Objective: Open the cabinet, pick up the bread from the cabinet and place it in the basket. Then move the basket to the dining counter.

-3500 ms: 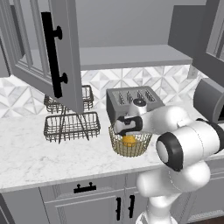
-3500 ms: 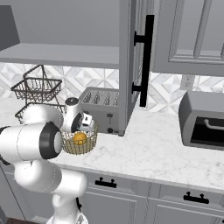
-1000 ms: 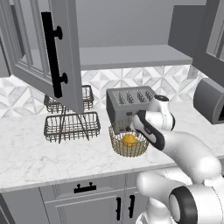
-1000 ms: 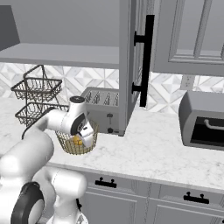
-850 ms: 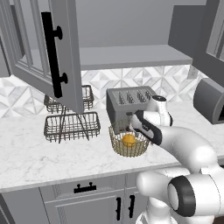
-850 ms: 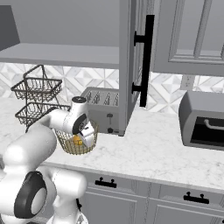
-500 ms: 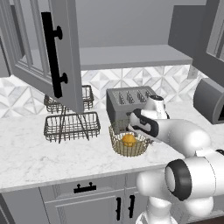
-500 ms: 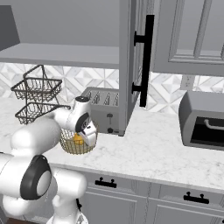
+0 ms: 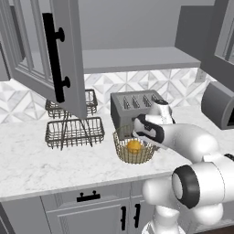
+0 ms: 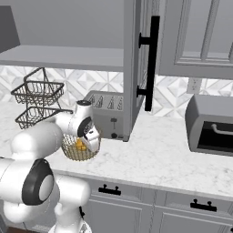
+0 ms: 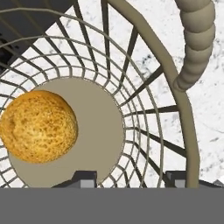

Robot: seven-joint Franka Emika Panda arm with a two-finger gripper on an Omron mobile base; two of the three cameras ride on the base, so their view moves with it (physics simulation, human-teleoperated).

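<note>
We are poising our gripper (image 11: 131, 177), jaws spread wide, straddling the rim of the basket (image 11: 183, 113), the bread (image 11: 37, 127) resting on its floor well left of our fingers, and closing carelessly risks missing the thin wire or tipping it.
</note>
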